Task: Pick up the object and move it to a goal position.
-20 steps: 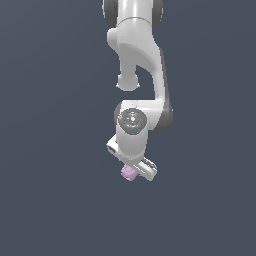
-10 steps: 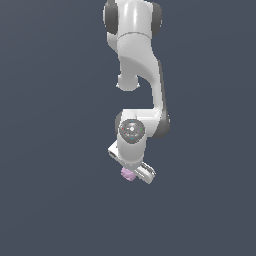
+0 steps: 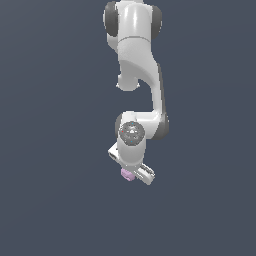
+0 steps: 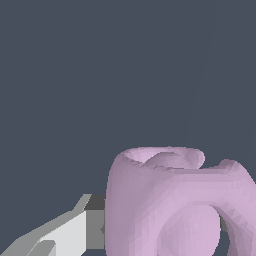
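Observation:
The object (image 3: 127,174) is a small pale pink-lilac knobbly blob, seen just under the white arm's hand in the exterior view. In the wrist view the object (image 4: 175,205) fills the near field, with rounded lobes and a hollow. My gripper (image 3: 131,173) is shut on the object; one grey-white finger (image 4: 75,230) presses its side, the other finger is hidden behind the blob. The arm hangs over the dark floor with the hand pointing down.
The white Panda arm (image 3: 135,75) reaches down from the top of the exterior view. A plain dark blue-grey surface (image 3: 50,150) lies all around, with no other objects showing.
The arm has drawn back slightly, carrying the object with it; the hand sits at about the same height in the exterior view as a second ago.

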### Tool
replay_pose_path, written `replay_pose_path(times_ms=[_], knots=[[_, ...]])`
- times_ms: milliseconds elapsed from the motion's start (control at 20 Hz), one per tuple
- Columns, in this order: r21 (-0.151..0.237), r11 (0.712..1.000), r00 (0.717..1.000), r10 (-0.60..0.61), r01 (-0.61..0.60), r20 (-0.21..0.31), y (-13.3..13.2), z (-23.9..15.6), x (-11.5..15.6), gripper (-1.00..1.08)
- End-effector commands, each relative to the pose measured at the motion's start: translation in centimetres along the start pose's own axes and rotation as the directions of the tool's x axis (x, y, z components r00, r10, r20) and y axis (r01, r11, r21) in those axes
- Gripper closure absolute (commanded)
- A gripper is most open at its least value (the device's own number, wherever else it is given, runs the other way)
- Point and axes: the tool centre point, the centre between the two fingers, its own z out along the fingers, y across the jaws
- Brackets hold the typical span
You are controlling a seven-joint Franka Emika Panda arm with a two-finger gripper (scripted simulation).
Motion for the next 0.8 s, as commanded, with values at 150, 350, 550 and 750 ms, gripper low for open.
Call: replay_pose_path(times_ms=[150, 350, 550, 750], knots=[[0.0, 1.0, 1.0, 0.0, 0.0, 0.0, 0.0, 0.0, 0.0, 1.08], [0.0, 1.0, 1.0, 0.0, 0.0, 0.0, 0.0, 0.0, 0.0, 1.08], [0.002, 1.0, 1.0, -0.005, 0.005, -0.002, 0.2, -0.7, 0.2, 1.08], [0.006, 1.0, 1.0, -0.015, 0.015, -0.007, 0.8, -2.5, 0.6, 1.08]])
